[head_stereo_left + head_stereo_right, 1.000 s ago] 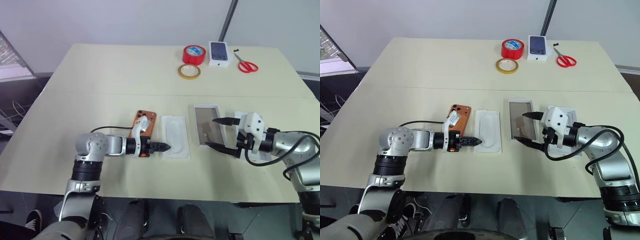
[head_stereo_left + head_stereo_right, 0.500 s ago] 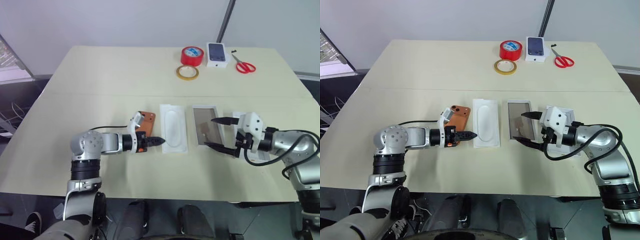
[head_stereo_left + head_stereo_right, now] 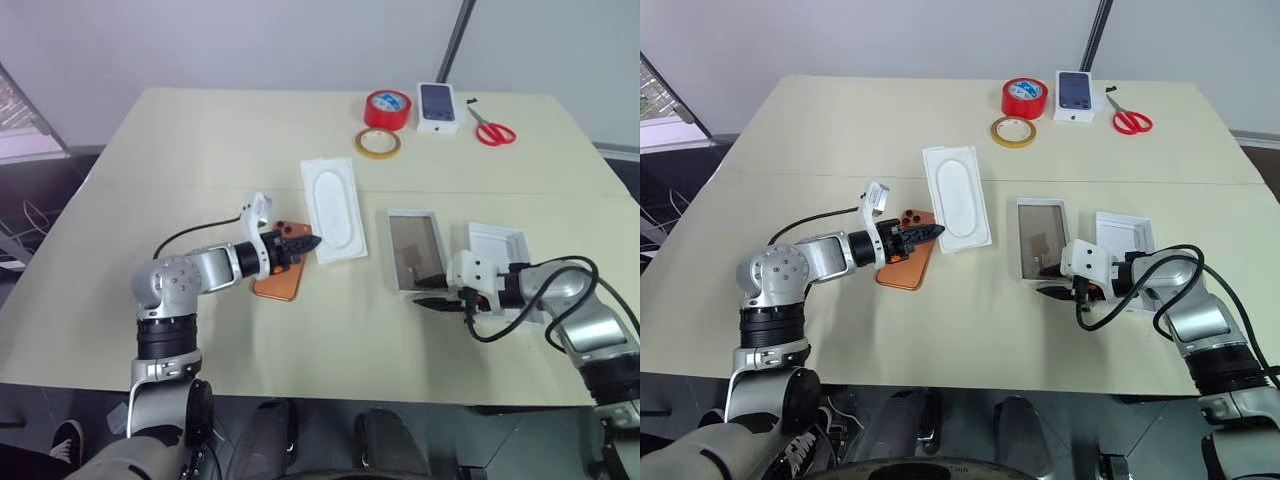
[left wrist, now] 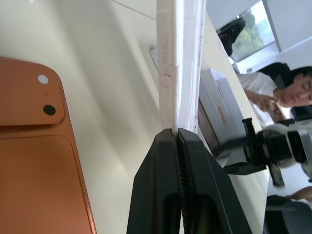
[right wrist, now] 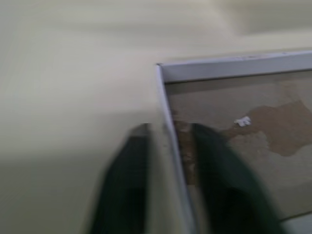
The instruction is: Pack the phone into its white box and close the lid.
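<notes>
Our left gripper (image 3: 930,231), fingers clamped on the flat insert (image 3: 957,196), has swung it away toward the far side, leaving the phone (image 3: 908,262) on the bench (image 3: 840,130). Our right gripper (image 3: 1058,291) has dropped and is closing on the near wall of the white box (image 3: 1042,236). The left arm reaches forward, nearly level; the right angles down. The lid (image 3: 1126,240) waits right of the box.

Both arms were silver-grey metal with rounded joint housings and black bands at the seams. The left gripper (image 3: 305,243) had two slim black fingers (image 4: 161,195) with finely ridged inner faces; a small white tag stood up at its wrist, and a black cable looped back from there. The right gripper (image 3: 1052,291) carried a white blocky housing with black cables curling behind it.
</notes>
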